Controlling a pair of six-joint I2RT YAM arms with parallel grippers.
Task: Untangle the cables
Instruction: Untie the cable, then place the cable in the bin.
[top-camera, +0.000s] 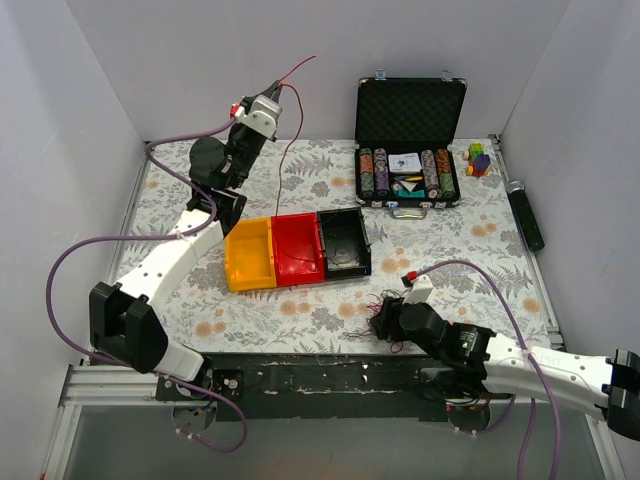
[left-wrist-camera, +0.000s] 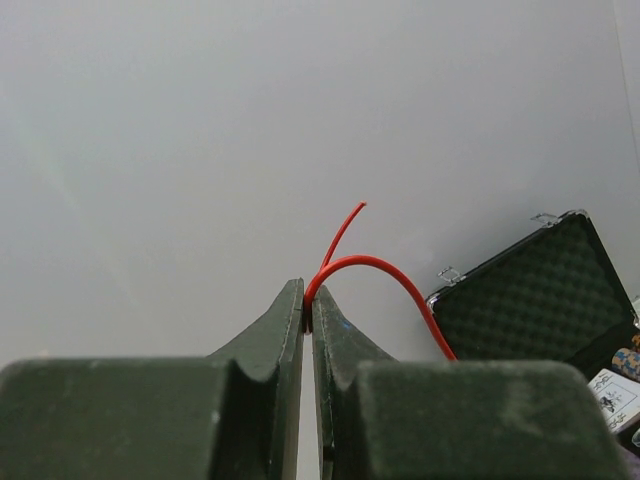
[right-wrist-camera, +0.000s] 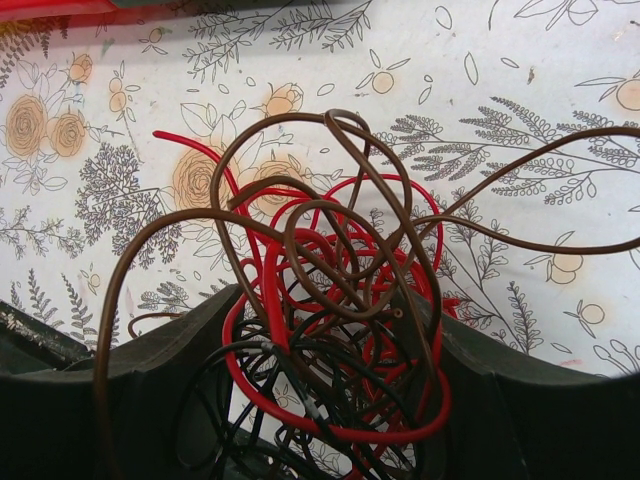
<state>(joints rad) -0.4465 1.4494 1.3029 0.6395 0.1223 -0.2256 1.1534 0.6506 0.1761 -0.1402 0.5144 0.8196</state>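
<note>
Your left gripper (left-wrist-camera: 308, 300) is clenched on one red cable (left-wrist-camera: 372, 263) and holds it up in the air behind the three-bin tray (top-camera: 250, 258), the strand hanging down toward the tray's back edge. Your right gripper (right-wrist-camera: 335, 350) is spread wide in front of the tray's black end. Its jaws straddle the tangle (right-wrist-camera: 335, 300) of red, brown and black cables, which lies on the flowered table (right-wrist-camera: 120, 120).
</note>
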